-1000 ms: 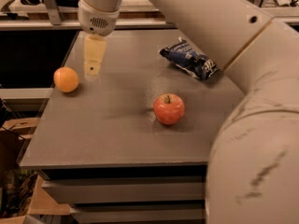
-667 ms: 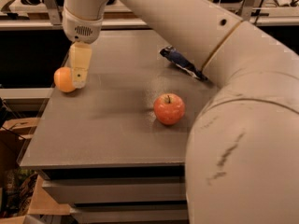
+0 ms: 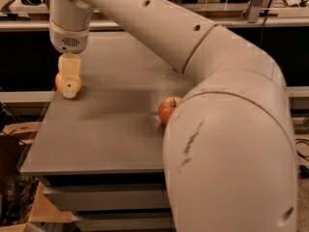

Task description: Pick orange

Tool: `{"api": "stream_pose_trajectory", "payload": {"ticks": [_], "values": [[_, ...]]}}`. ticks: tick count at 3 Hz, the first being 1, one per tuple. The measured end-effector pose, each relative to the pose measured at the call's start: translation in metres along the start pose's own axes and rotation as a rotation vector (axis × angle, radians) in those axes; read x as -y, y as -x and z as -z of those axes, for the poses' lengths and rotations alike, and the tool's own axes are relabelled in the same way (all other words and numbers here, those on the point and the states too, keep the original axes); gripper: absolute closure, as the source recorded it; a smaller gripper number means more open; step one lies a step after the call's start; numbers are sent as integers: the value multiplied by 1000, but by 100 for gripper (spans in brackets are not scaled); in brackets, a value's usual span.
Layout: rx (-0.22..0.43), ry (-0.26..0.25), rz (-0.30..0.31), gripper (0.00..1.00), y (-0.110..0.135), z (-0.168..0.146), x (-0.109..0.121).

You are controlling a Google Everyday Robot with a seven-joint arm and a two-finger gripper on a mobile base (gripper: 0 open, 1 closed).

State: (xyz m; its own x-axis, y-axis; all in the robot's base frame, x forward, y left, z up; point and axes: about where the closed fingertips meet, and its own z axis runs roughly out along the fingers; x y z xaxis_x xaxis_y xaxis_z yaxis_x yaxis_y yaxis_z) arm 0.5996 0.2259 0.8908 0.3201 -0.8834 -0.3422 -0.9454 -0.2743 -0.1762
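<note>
Cream-white arm (image 3: 169,37) ending in a pale yellow gripper (image 3: 70,92).
The shell is smooth and glossy, swelling into a bulky rounded joint (image 3: 241,168) at four o'clock that bears dark scuffs (image 3: 190,144). A thin seam (image 3: 198,50) rings the arm above it, and two small dark holes (image 3: 146,4) dot the upper stretch toward twelve o'clock. The cylindrical wrist (image 3: 70,18) carries a grille (image 3: 70,42) of fine dots. Below it, at ten o'clock, sits the gripper.

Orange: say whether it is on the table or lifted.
On the table, it seems: the orange sits at the table's far left edge, the gripper down over it.
</note>
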Motion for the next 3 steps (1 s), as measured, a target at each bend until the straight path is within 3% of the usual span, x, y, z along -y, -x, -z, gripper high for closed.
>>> {"api": "stream_pose_trajectory", "payload": {"ticks": [1,3], "values": [[6,11,29,0,2,-15,4],[-50,37,219,0,0,-31,-4]]}}
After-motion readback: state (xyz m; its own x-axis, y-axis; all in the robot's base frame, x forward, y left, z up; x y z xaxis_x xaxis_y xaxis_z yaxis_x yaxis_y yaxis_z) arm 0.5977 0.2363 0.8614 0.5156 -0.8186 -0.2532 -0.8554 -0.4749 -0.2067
